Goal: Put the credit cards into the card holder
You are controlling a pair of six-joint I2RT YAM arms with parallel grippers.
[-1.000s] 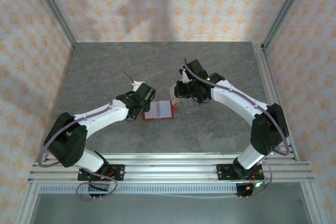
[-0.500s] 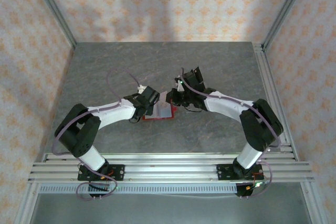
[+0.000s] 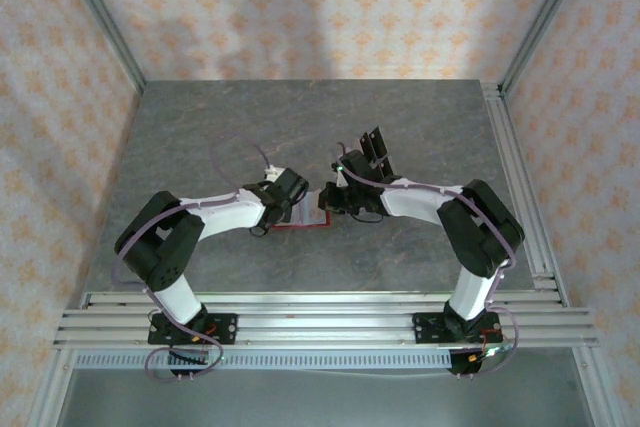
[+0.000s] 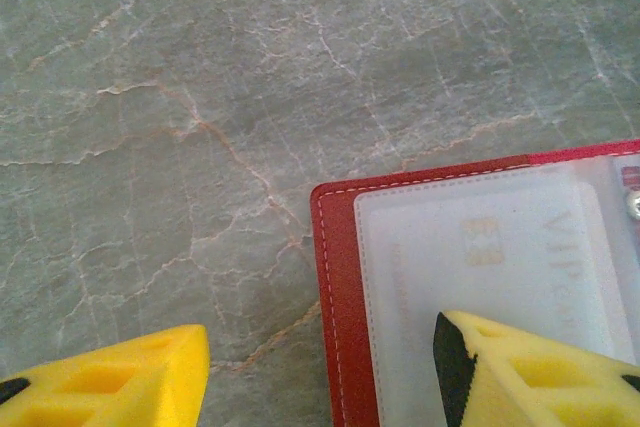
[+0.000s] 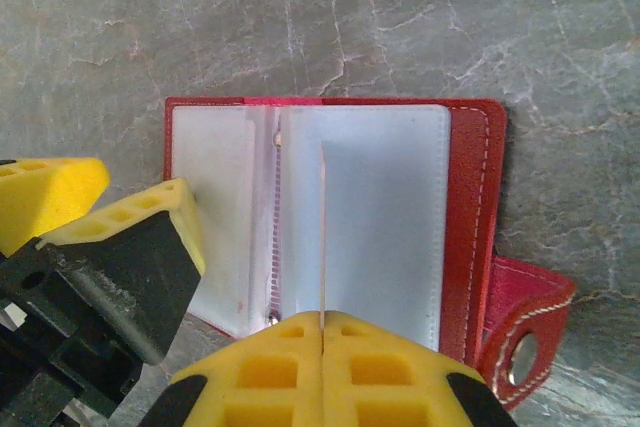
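Right wrist: tool [image 5: 322,335] tight on card [image 5: 322,232]

Right fingers [image 5: 300,335] brought card [image 5: 323,227] over card holder [image 5: 470,197], left arm [image 3: 215,212] folded lower

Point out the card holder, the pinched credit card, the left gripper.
card holder [image 5: 468,217]: right wrist view, red border.
credit card [image 5: 322,227]: right wrist view, upright edge.
left gripper [image 4: 320,387]: left wrist view, between fingertips.

Left arm [image 3: 225,212] and right arm [image 3: 415,202]: white links, black joints, purple-grey cables [image 3: 118,247]; fingers [image 5: 270,372] yellow (hollow-celled, foam-like) on black mounts.
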